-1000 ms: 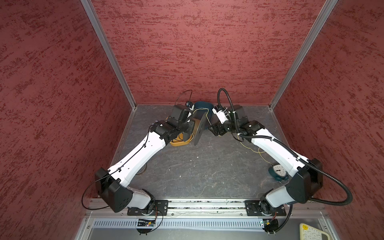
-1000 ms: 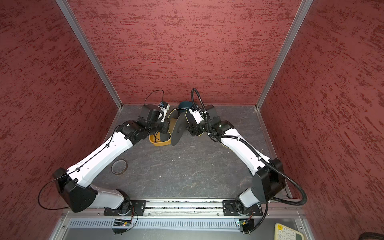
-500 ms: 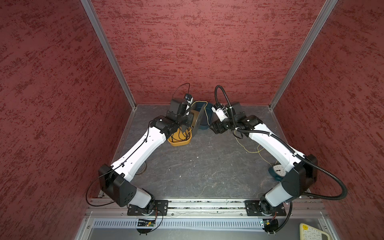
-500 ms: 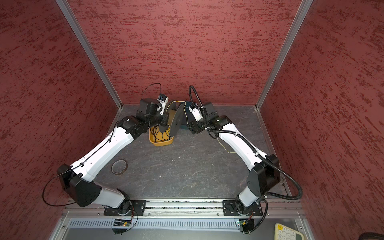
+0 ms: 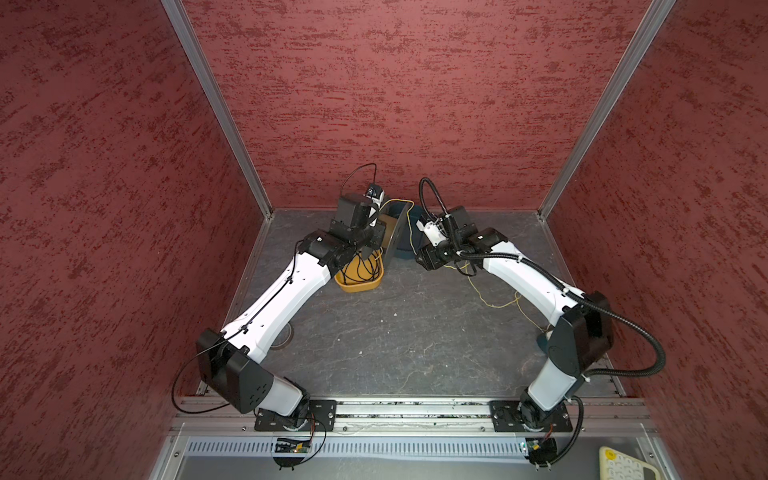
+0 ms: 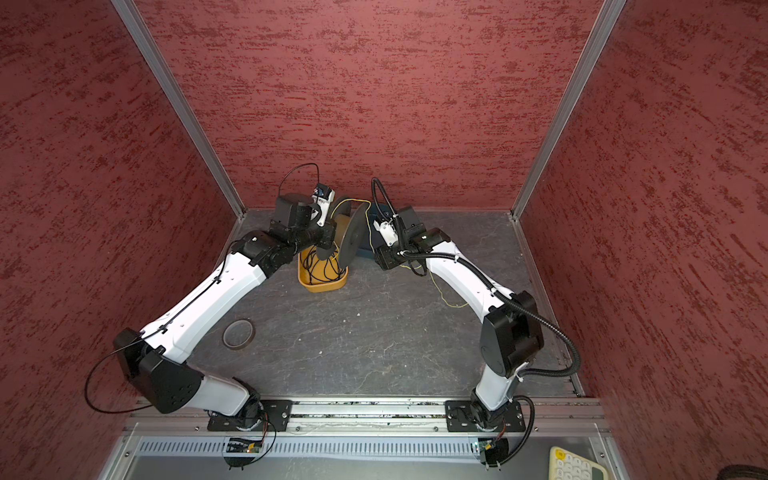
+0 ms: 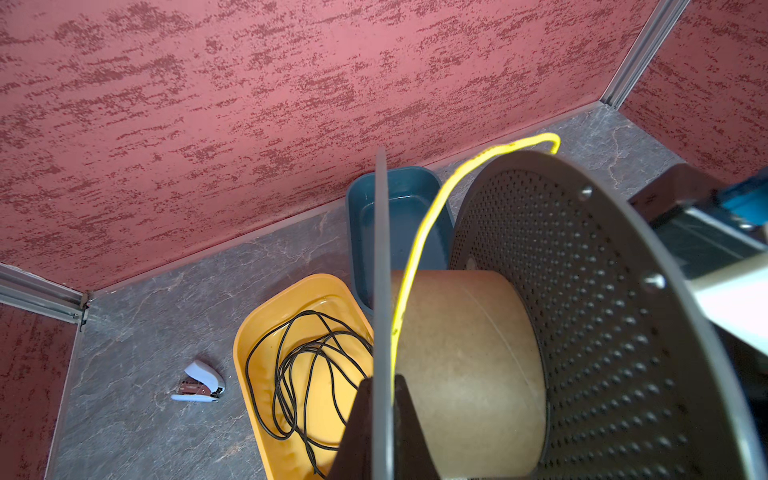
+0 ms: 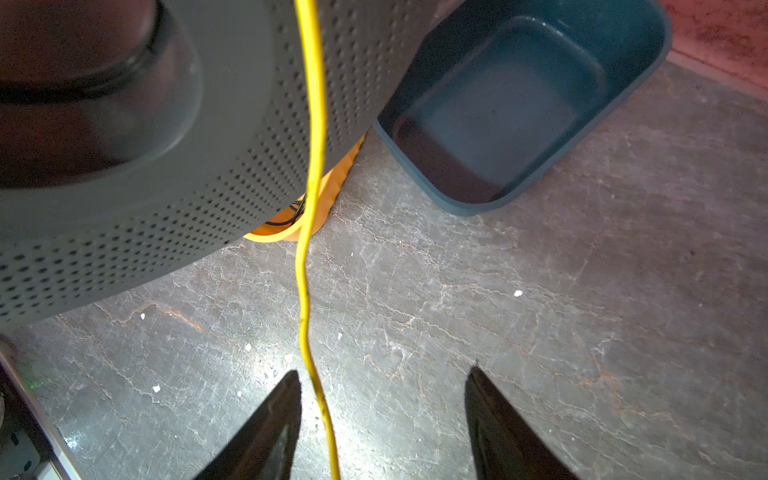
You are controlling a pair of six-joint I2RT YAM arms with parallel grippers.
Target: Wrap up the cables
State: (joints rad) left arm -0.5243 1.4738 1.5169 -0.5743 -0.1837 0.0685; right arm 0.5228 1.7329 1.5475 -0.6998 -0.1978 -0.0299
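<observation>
The cable is a thin yellow wire. It comes off the brown core of a spool, arcs over the spool's perforated grey flange and drops down. My left gripper is shut on the spool's other thin flange and holds the spool off the floor. In the right wrist view the cable hangs past the flange and runs between the fingers of my right gripper. That gripper is open, and the cable lies close to one finger. In a top view, loose cable trails on the floor under the right arm.
An orange tray with a coiled black cord sits below the spool. A dark blue tub stands by the back wall. A small stapler lies left of the tray, and a tape ring lies near the left arm.
The left arm has carried the spool back toward the rear wall. The right wrist has moved lower beside the spool.
</observation>
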